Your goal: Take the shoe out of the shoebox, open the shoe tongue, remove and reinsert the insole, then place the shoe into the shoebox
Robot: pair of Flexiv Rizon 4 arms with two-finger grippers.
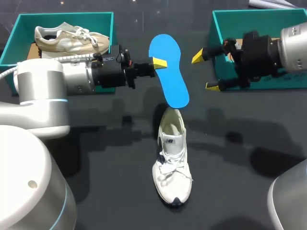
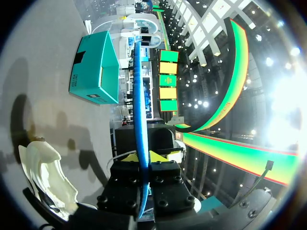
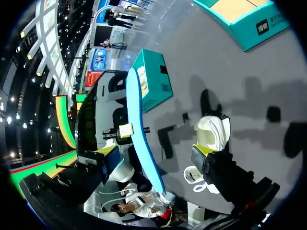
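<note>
Shoe (image 1: 172, 163) flat on the table (image 1: 110, 148), nearer the robot than the left box (image 1: 62, 15) and right box (image 1: 217, 33), toe toward the robot, heel opening toward the far edge, free of both arms. Insole (image 1: 168, 72) out of it and up in the air, roughly flat, pinched near its rim in the left gripper (image 1: 158, 63): yellow tips closed flat against its two faces, clearest in the left wrist view, nothing else gripped. Lower end of the insole just over the heel opening; touching or not, impossible to say. Right gripper (image 1: 206, 72) just beside the insole on the other side, fingers spread wide, empty. Judged stage: insole out, reinsertion not yet done. Main hazards from here: a thin, probably bendy sheet gripped at one spot only, so likely to fold or swing instead of sliding in; a leading end catching on the heel collar or tongue and buckling; an unheld shoe skidding or tipping under the push, with no finger bracing it; the insole twisting in the pinch and dropping onto the table; the two grippers bumping, given the small gap. Safer with the shoe steadied by the right gripper before any downward push, and with a shallow angle toward the toe.
</note>
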